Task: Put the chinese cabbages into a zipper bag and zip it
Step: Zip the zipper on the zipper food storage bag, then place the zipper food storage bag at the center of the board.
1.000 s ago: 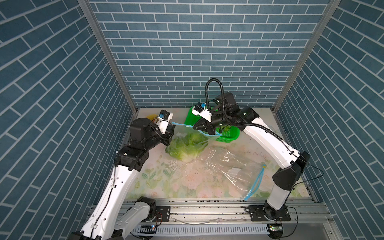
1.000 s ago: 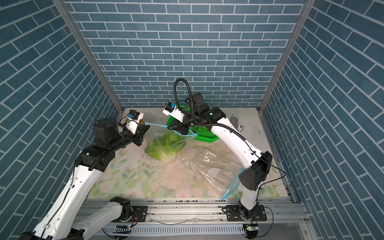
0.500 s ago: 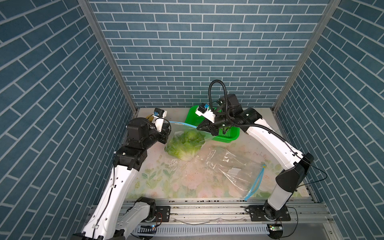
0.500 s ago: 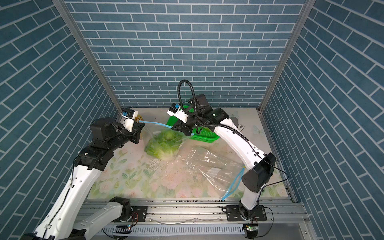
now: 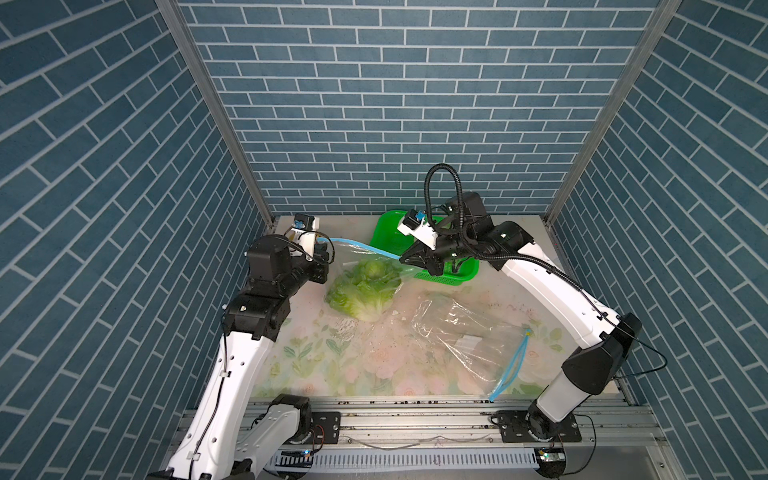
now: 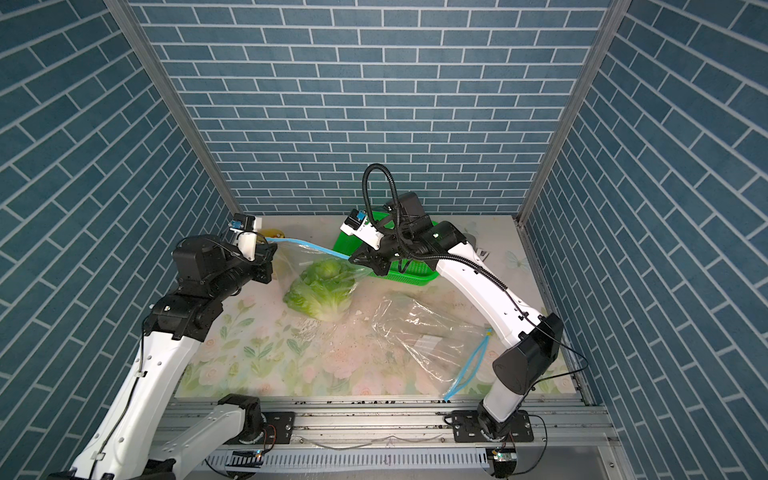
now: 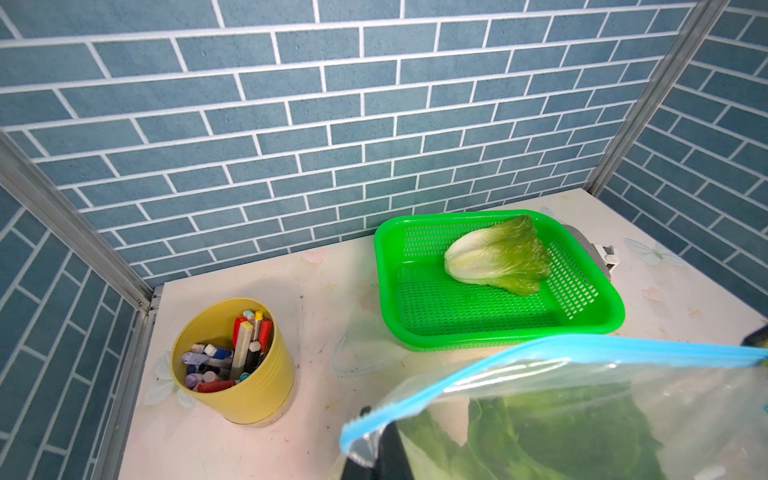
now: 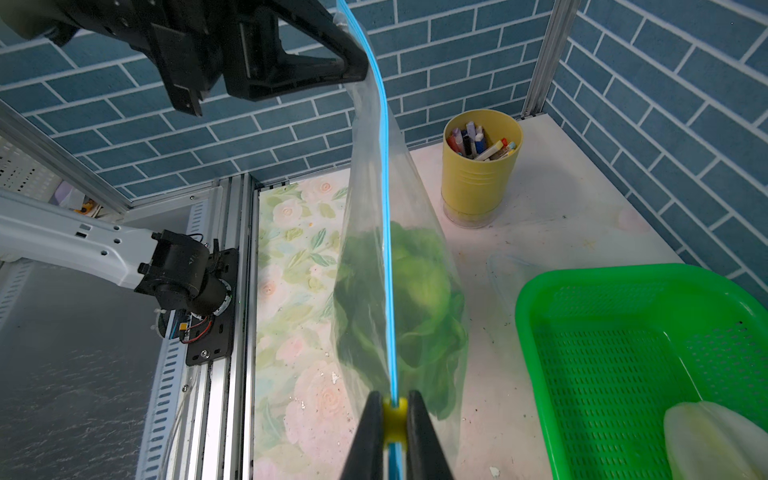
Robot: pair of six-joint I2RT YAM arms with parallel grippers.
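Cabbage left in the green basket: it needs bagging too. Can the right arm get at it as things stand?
Probably not yet. The cabbage lies uncovered in the basket, close by that arm, but the right gripper is shut on the yellow slider of the zipper bag, so it must let go first.

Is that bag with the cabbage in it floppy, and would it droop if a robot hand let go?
Probably floppy: the bag sags below its blue zipper strip, stretched between the left gripper and right gripper. It likely feels bottom-heavy, since the cabbage bulges at the bottom. Let go of one end and it would probably slump.
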